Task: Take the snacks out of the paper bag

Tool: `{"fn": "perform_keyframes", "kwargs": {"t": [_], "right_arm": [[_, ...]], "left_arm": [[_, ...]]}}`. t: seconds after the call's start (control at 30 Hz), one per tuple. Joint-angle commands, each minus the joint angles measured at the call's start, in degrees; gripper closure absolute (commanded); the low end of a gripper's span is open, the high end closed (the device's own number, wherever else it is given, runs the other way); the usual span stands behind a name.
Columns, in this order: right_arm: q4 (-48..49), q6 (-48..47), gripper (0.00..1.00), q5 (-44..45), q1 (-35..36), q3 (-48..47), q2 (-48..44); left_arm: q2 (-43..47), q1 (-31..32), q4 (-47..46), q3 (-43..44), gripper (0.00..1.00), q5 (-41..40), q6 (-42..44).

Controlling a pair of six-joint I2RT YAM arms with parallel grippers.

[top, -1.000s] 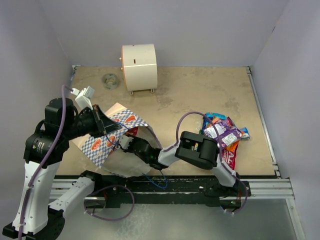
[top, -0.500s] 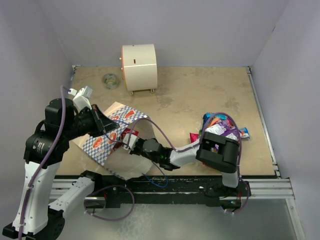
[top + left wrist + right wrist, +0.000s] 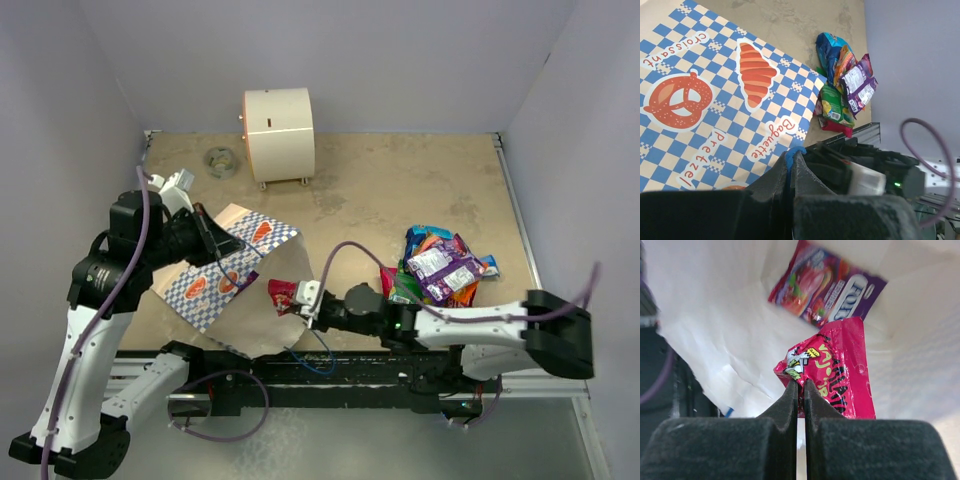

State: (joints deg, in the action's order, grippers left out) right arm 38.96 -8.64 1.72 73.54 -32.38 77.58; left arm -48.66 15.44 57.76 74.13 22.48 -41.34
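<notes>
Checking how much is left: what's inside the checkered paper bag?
One purple-and-red shiny packet lies deep in the blue-and-white checkered paper bag; the right pincer grips a pink shiny packet near its mouth. Anything under it is hidden.

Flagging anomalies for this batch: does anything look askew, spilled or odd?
The paper bag is tipped on its side, its blue cord pinched by the left end effector. The snacks outside it sit in a loose overlapping heap. Nothing looks torn.
</notes>
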Motion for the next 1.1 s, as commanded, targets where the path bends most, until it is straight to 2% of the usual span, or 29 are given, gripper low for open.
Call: {"fn": "perform_keyframes", "kwargs": {"t": [0.0, 0.2, 0.27, 0.33, 0.43, 0.53, 0.63, 0.7, 0.77, 0.9, 1.0, 1.07], "right_arm": [[-17.88, 5.21, 1.0, 3.09, 0.21, -1.75, -15.1], [-42.51, 12.29, 1.0, 18.47, 0.21, -4.89, -31.82], [-43.09, 16.49, 1.0, 24.04, 0.25, -4.56, -37.44], [-44.0, 22.09, 1.0, 34.31, 0.16, -5.19, -39.71], [-48.16, 29.0, 1.0, 50.24, 0.0, -9.16, -38.11], [-53.98, 32.31, 1.0, 58.79, -2.82, -15.3, -30.8], [-67.21, 43.66, 1.0, 57.11, -14.05, -23.23, -21.46], [-76.87, 51.79, 1.0, 52.4, -22.77, -29.54, -16.99], [-84.45, 59.13, 1.0, 48.28, -28.16, -31.8, -15.17], [-90.76, 67.54, 1.0, 43.11, -31.04, -28.89, -18.37], [-99.06, 75.73, 1.0, 42.21, -32.49, -27.78, -19.63], [-100.62, 77.33, 1.0, 41.09, -33.73, -26.59, -19.53]], "left_arm": [[-1.54, 0.09, -6.65, -2.22, 1.0, -0.37, -1.1], [-4.42, 0.0, -6.41, -2.65, 1.0, -1.72, -0.96], [-4.23, 0.03, -6.51, -3.0, 1.0, -2.88, -1.0], [-3.88, -0.02, -6.47, -3.13, 1.0, -3.91, -1.29], [-3.43, 0.03, -5.37, -2.86, 1.0, -5.15, -2.02], [-2.29, 0.0, -4.56, -3.29, 1.0, -5.83, -2.95], [-0.91, 0.02, -4.27, -3.88, 1.0, -6.49, -3.52], [-0.47, 0.03, -3.6, -3.73, 1.0, -7.03, -3.61], [-0.45, 0.02, -3.15, -3.64, 1.0, -7.18, -3.63], [-0.52, 0.03, -2.72, -3.87, 1.0, -7.19, -3.98], [-0.43, 0.02, -2.61, -4.05, 1.0, -6.89, -4.45], [-0.11, 0.02, -2.36, -4.07, 1.0, -6.55, -4.56]]}}
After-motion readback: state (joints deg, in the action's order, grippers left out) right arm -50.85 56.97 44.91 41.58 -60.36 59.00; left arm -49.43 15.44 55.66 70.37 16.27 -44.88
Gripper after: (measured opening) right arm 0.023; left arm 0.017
